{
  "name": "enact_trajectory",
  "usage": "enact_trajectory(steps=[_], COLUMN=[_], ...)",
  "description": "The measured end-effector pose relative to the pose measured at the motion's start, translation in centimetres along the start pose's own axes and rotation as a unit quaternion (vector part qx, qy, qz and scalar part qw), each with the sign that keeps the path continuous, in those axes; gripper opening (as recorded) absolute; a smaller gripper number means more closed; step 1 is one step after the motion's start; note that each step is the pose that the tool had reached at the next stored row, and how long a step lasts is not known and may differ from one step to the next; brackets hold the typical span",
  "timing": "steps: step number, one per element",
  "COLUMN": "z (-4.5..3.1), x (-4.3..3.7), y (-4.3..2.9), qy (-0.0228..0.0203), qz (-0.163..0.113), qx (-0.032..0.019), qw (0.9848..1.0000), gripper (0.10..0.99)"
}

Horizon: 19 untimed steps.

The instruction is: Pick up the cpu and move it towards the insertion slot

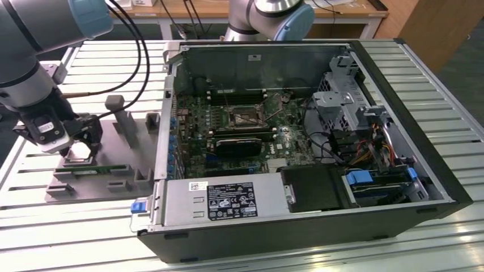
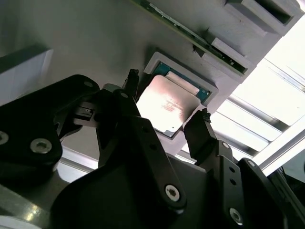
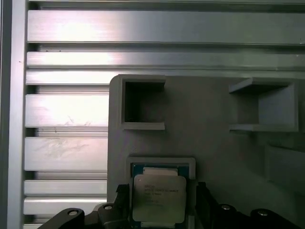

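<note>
Cpu [image 3: 158, 199] seated in grey tray [image 3: 214, 143] (its nest), gripper [image 2: 167, 94] straddling w/ gaps.

- cpu [image 3: 158, 198]: smooth silvery metal top with a soft sheen; thin green rim.
- gripper [image 2: 167, 98]: black, matt, smooth.
- holder tray [image 3: 205, 138]: grey plastic, matt.
- table [image 3: 143, 28]: ribbed aluminium, satiny.
- computer case [image 1: 302, 232]: matt black outside, bare metal inside.

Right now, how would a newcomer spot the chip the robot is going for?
Beside the open computer case, on the exterior view's left, lies a grey fixture. In its square recess, between the end effector's open fingers, sits the cpu. It is flat, square and silvery with a thin green rim, unlike the long narrow green memory stick nearby.
</note>
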<state>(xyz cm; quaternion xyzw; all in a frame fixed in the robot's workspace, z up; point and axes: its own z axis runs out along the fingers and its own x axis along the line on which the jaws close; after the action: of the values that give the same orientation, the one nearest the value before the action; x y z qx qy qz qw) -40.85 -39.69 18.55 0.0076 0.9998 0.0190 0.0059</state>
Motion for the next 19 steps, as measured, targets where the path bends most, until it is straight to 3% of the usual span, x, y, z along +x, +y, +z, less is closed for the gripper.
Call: enact_trajectory(steps=[19], z=[0.13], x=[0.21], y=[0.08], qy=[0.0], qz=[0.0], qx=[0.0002], qw=[1.0], gripper=[0.659])
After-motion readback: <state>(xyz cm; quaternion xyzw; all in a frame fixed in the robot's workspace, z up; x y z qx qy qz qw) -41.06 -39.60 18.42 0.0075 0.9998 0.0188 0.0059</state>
